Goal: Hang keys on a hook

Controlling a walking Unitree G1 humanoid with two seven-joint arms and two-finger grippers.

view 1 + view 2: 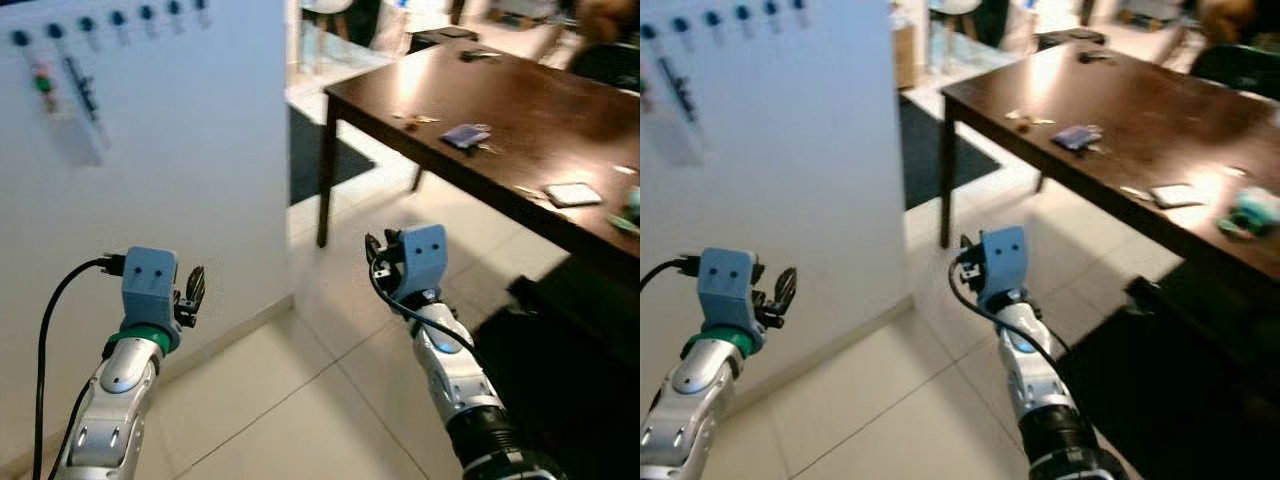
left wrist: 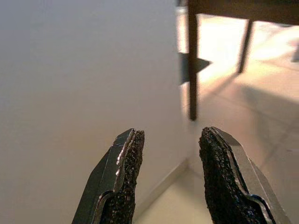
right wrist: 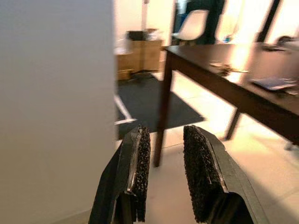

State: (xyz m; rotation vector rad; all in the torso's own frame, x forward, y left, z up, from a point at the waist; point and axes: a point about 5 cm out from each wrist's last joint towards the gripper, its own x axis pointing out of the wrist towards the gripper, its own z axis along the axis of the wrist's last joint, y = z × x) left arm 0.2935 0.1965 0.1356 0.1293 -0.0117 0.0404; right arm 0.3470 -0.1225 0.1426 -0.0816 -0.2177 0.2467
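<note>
A row of dark hooks (image 1: 85,24) runs along the top of the white wall panel (image 1: 180,150) on my left. A dark strap (image 1: 80,88) and a red and green piece (image 1: 42,80) hang from it. Small keys (image 1: 415,120) lie on the dark table (image 1: 540,90), and a blue pouch (image 1: 465,135) with more keys (image 1: 487,148) lies beside them. My left gripper (image 1: 195,290) is raised low in front of the wall, open and empty (image 2: 170,177). My right gripper (image 1: 374,254) is held above the floor, short of the table's near leg (image 1: 325,180), open and empty (image 3: 166,172).
The table stands to my right front, its corner close to the wall's edge. A white card (image 1: 572,193) and a teal object (image 1: 1250,210) lie on it. A dark rug (image 1: 320,160) lies beyond the wall, with a dark mat (image 1: 560,360) at my right. Pale tiles (image 1: 300,400) lie underfoot.
</note>
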